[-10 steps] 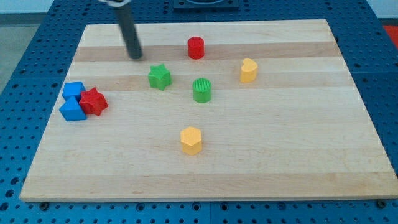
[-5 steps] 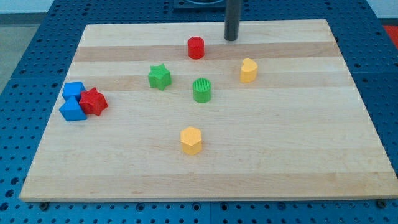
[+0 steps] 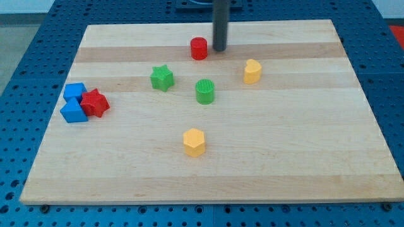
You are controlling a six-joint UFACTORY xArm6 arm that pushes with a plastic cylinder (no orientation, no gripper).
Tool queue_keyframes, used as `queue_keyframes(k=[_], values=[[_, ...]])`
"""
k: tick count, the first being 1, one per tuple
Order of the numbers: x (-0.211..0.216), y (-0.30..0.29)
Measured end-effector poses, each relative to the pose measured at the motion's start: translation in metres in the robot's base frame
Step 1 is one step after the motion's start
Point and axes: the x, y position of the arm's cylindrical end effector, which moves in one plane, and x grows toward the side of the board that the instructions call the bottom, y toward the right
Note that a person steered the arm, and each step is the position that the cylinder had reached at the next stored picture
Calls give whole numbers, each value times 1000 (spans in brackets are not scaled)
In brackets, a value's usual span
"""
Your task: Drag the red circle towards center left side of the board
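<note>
The red circle is a small red cylinder near the top middle of the wooden board. My tip stands just to the right of it, close beside it, with a narrow gap showing. The rod rises straight up out of the view's top. The left middle of the board holds a cluster of two blue blocks and a red star-like block.
A green star lies below and left of the red circle. A green cylinder sits below it. A yellow heart-like block is to the right. A yellow hexagon lies lower in the middle.
My tip swept from the top left, past the red circle to its upper right, then came back down-left to sit beside its right side. No block has moved.
</note>
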Motion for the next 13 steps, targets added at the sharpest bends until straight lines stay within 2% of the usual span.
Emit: queue_keyframes(k=[1,2,3,4,5,6,7,8,9,10,11,12,13], values=[[25,-79],[24,-76],[5,-51],[-11,-79],[-11,-136],[-18,-154],[-56,-157],[-48,-200],[18,-215],[41,-222],[-4,-225],[-39,-202],[-19,-169]])
